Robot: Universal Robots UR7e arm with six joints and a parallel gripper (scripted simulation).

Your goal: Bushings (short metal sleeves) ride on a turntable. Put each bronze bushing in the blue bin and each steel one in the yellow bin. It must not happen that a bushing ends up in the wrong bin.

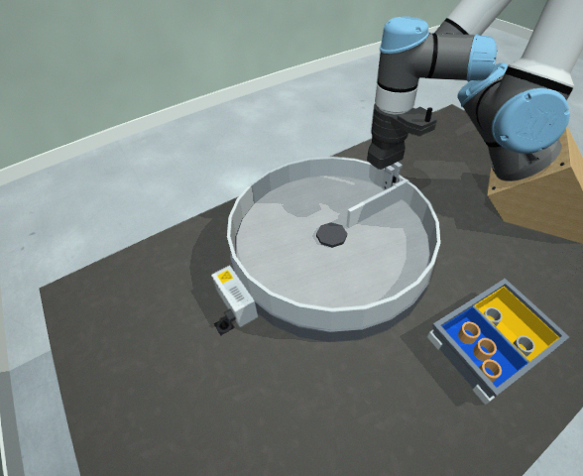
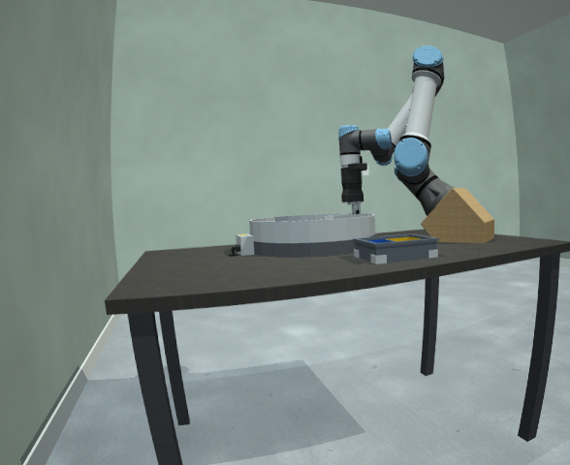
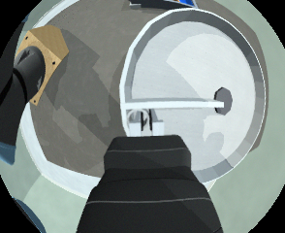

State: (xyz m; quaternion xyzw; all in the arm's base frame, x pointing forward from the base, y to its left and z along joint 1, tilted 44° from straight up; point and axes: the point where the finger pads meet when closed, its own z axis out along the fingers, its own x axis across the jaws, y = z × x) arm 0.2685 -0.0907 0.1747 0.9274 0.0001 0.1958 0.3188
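My gripper (image 1: 392, 177) hangs at the far rim of the grey turntable (image 1: 332, 246), at the outer end of the white fence (image 1: 376, 203). It is shut on a small grey piece that looks like a steel bushing (image 3: 141, 120), mostly hidden by the fingers in the wrist view. The gripper also shows just above the rim in the exterior view (image 2: 356, 207). The turntable floor shows no other bushings. The blue bin (image 1: 483, 348) holds three bronze bushings (image 1: 486, 347). The yellow bin (image 1: 517, 322) holds two steel bushings (image 1: 525, 344).
A dark hub (image 1: 331, 235) sits at the turntable's centre. A white control box (image 1: 233, 297) stands at the turntable's front left. The arm's wooden base (image 1: 547, 194) stands at the back right. The bin tray sits at the front right of the dark table.
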